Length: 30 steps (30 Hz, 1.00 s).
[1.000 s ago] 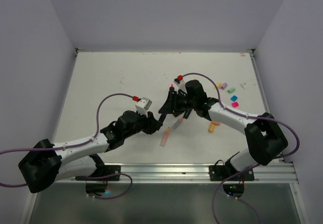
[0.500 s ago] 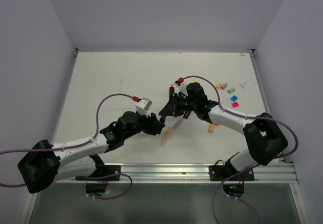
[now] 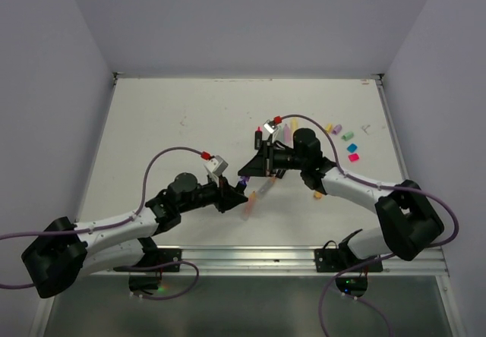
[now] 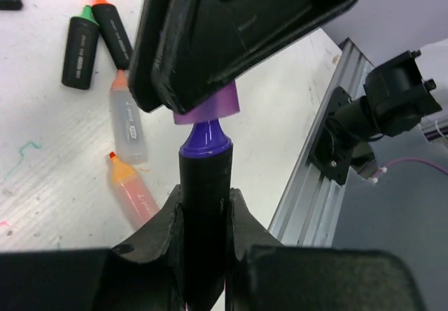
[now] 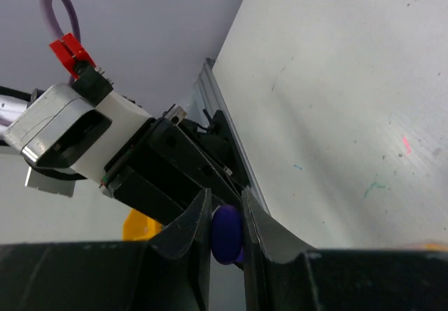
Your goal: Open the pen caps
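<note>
- Your left tool (image 4: 204,202) clamps the black pen (image 4: 204,174) low on its barrel, above the surface (image 4: 42,185). The pen looks stiff and light (probably slick plastic).
- Your right tool (image 5: 225,216) pinches the purple cap (image 4: 208,106) at the pen's end. Hold its sides and pull straight.

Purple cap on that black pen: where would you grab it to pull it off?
Pinch the cap across its sides, coming from the side, crosswise to the pen. It is a short sleeve that probably slides off lengthwise, and the left gripper clamps the barrel behind it. The right gripper holds it this way.
</note>
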Each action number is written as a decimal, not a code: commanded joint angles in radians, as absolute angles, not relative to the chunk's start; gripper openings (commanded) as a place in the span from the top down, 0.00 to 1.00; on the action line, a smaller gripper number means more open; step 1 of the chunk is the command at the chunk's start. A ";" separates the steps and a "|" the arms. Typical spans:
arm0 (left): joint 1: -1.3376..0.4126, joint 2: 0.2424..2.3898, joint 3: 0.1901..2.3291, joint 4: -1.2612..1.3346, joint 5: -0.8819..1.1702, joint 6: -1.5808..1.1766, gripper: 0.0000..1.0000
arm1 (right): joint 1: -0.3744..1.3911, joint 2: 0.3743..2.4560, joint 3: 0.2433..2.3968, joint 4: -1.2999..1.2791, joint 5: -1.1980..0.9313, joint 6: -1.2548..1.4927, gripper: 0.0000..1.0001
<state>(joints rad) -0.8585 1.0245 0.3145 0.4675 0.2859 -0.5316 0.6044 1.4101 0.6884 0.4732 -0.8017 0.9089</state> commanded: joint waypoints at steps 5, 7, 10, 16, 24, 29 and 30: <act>-0.861 1.023 0.379 0.371 0.114 -0.558 1.00 | 0.617 1.341 0.724 0.346 -0.651 0.781 1.00; -0.862 1.022 0.402 0.286 -0.056 -0.627 1.00 | 0.618 1.310 0.755 0.188 -0.566 0.740 1.00; -0.862 1.058 0.419 0.310 -0.016 -0.609 1.00 | 0.618 1.267 0.794 0.004 -0.352 0.683 1.00; -0.879 1.239 0.495 0.343 0.101 -0.612 1.00 | 0.582 1.261 0.862 -0.388 0.139 0.652 1.00; -0.952 1.422 0.561 0.403 0.138 -0.644 1.00 | 0.440 1.246 0.691 -0.462 0.097 0.686 1.00; -1.000 1.538 0.635 0.414 0.130 -0.661 1.00 | 0.436 1.238 0.653 -0.494 0.150 0.695 1.00; -1.009 1.555 0.646 0.411 0.129 -0.667 1.00 | 0.433 1.242 0.657 -0.498 0.158 0.693 1.00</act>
<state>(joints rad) -0.9863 1.5131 0.5827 0.3523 0.1204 -0.6430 0.4374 1.2682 0.6456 -0.4713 0.0937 0.6861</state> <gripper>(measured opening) 0.174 0.210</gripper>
